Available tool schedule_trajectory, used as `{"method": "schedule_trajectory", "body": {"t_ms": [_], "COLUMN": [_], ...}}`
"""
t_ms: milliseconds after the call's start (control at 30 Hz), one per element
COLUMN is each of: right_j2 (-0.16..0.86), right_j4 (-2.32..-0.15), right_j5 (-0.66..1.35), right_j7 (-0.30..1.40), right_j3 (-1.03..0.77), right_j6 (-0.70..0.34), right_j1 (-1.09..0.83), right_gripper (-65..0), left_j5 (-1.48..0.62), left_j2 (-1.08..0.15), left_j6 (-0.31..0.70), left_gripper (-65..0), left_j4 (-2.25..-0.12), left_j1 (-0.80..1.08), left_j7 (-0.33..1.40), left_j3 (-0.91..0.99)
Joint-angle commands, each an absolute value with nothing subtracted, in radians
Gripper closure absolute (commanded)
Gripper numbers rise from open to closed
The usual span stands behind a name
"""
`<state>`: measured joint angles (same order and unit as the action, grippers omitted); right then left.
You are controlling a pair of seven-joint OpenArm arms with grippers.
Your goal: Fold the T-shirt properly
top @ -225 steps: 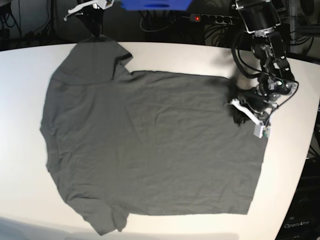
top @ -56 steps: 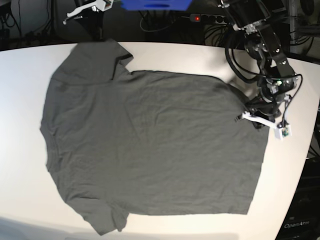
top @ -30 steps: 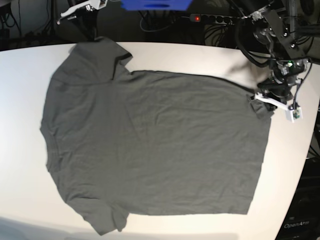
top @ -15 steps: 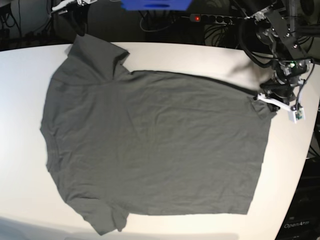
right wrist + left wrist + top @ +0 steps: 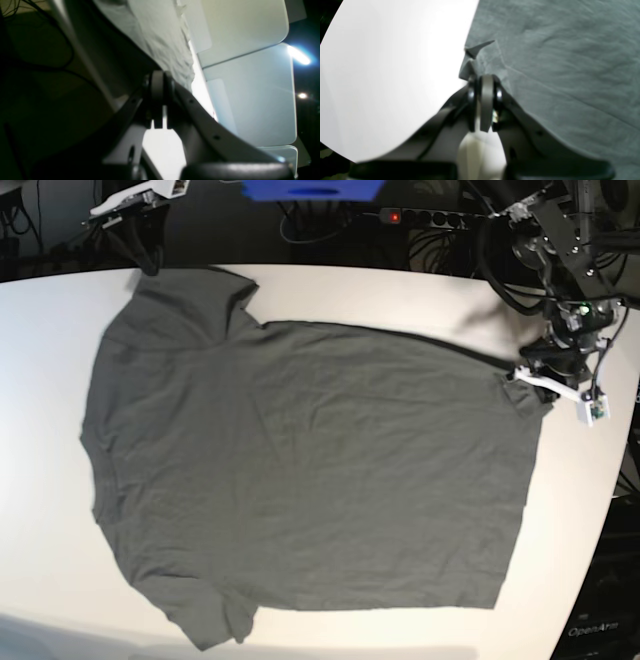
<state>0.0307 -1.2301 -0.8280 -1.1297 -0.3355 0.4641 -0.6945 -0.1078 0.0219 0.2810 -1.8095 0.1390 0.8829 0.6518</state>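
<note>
The dark grey T-shirt (image 5: pixel 300 470) lies spread flat on the white table (image 5: pixel 40 380), with the sleeves at the left and the hem at the right. At the far right, my left gripper (image 5: pixel 514 378) is shut on the T-shirt's upper hem corner. The left wrist view shows its fingertips (image 5: pixel 483 80) closed on a small peak of fabric (image 5: pixel 470 70). At the back left, my right gripper (image 5: pixel 148 265) is shut on the tip of the upper sleeve (image 5: pixel 185 300). In the right wrist view, cloth (image 5: pixel 162 37) runs away from its closed jaws.
Behind the table lie a power strip with a red light (image 5: pixel 420 218), tangled cables and a blue object (image 5: pixel 310 188). The table's curved right edge (image 5: pixel 610 510) passes close to my left gripper.
My right gripper has moved left along the back edge, drawing the upper sleeve out with it. Since a second ago the left gripper has held the hem corner still.
</note>
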Motion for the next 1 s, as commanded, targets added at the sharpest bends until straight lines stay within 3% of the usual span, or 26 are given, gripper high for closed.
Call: {"method": "schedule_trajectory", "body": {"t_ms": [0, 167, 600, 967], "right_j2": [0.036, 0.041, 0.035, -0.036], "right_j4": [-1.250, -1.279, -1.300, -1.299], "right_j5": [-0.808, -0.808, -0.704, -0.702], "right_j7": [-1.147, -1.106, -1.073, -1.073], "right_j3": [-0.341, -0.341, -0.387, -0.496], "right_j6": [0.489, 0.478, 0.236, 0.045], "right_j1": [-0.702, -0.668, -0.549, -0.412], "right_gripper": [0.0, 0.0, 0.0, 0.0], "left_j5": [-0.114, -0.114, -0.120, -0.120], "left_j2": [0.016, 0.015, -0.004, -0.005], "left_j6": [0.282, 0.282, 0.282, 0.282], "left_gripper": [-2.8, -2.7, -2.7, -2.7], "left_j4": [-1.833, -1.833, -1.834, -1.836], "left_j1": [0.131, 0.131, 0.128, 0.096], "left_j7": [0.863, 0.862, 0.866, 0.871], "left_j3": [0.653, 0.653, 0.654, 0.653]}}
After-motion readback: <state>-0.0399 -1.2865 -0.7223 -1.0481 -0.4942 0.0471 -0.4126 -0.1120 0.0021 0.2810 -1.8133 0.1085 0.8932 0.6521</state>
